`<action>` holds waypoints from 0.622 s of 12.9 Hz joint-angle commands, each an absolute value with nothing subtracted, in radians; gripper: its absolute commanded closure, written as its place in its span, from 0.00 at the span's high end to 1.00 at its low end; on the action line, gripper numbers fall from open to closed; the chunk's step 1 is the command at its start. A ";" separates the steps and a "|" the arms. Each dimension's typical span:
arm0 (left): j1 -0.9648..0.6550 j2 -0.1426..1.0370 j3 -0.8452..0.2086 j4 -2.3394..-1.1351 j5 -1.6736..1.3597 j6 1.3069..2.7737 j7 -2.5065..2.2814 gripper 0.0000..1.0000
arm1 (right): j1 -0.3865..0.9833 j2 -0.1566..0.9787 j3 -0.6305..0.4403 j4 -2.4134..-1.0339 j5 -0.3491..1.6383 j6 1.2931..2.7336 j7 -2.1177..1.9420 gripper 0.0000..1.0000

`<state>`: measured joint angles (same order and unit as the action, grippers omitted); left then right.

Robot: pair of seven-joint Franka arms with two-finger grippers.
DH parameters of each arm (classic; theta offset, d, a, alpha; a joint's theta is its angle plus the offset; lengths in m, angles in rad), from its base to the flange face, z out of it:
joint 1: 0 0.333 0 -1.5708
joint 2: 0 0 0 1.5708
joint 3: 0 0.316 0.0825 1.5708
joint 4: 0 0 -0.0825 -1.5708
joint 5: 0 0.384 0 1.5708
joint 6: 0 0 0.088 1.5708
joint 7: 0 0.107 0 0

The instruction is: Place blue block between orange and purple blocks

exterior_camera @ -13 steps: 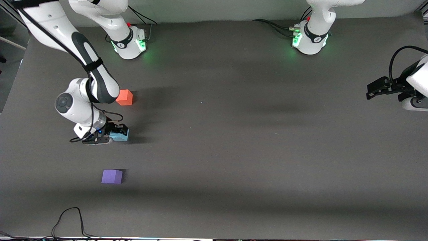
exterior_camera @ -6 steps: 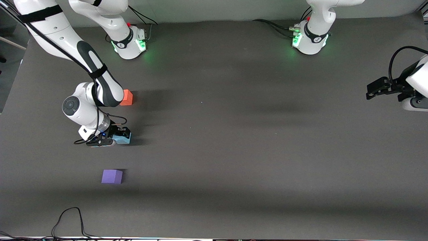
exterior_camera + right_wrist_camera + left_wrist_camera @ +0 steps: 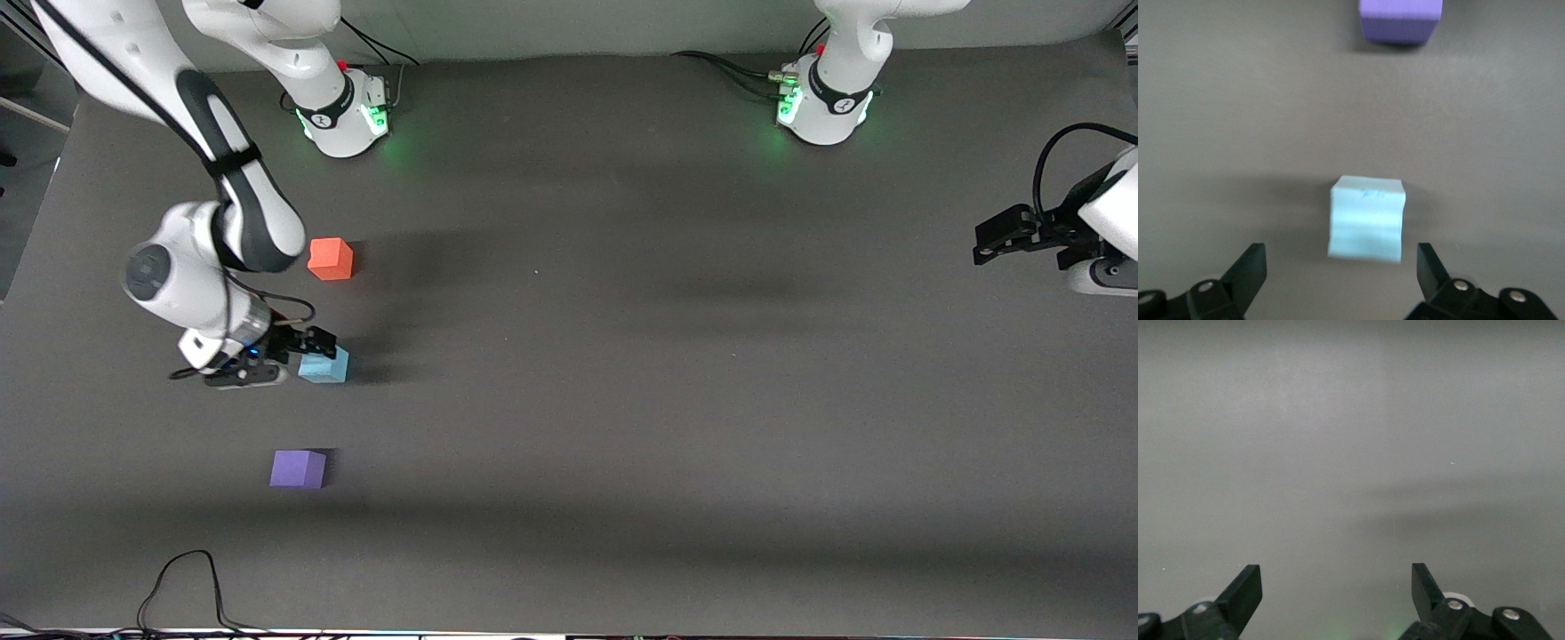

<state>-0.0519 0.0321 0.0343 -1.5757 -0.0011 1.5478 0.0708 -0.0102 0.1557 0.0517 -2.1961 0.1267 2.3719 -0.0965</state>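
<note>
The blue block [image 3: 324, 365] rests on the dark table, between the orange block [image 3: 331, 259], which lies farther from the front camera, and the purple block [image 3: 298, 468], which lies nearer. My right gripper [image 3: 292, 356] is open and empty above the blue block, well clear of the table. In the right wrist view the blue block [image 3: 1367, 218] sits free just past the spread fingers of the gripper [image 3: 1341, 267], with the purple block [image 3: 1399, 19] farther on. My left gripper [image 3: 987, 240] waits open at the left arm's end; its wrist view [image 3: 1337, 590] shows only bare table.
The two arm bases [image 3: 342, 111] [image 3: 822, 107] stand along the table's edge farthest from the front camera. A black cable [image 3: 187, 578] loops at the edge nearest the front camera, toward the right arm's end.
My right gripper has opened, let go of the blue block and risen almost straight up from it. The blue block stays on the table. The left arm has not moved.
</note>
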 commanded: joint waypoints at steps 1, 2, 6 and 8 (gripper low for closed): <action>-0.064 0.025 0.041 -1.586 -0.005 1.565 0.061 1.00 | -0.009 -0.027 0.052 -2.104 0.135 2.083 -0.121 1.00; -0.064 0.025 0.041 -1.586 -0.005 1.565 0.061 1.00 | -0.008 -0.059 0.055 -2.032 0.135 1.977 -0.118 1.00; -0.064 0.025 0.041 -1.586 -0.006 1.565 0.061 1.00 | 0.015 -0.072 0.054 -1.728 0.133 1.645 -0.078 1.00; -0.064 0.026 0.041 -1.586 -0.005 1.565 0.061 1.00 | 0.118 -0.061 -0.010 -1.678 0.120 1.602 -0.051 1.00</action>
<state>-0.0521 0.0325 0.0342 -1.5759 -0.0012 1.5484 0.0707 0.0312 -0.1104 0.0480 -1.7451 0.1271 1.6402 -0.0888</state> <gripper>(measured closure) 0.000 0.000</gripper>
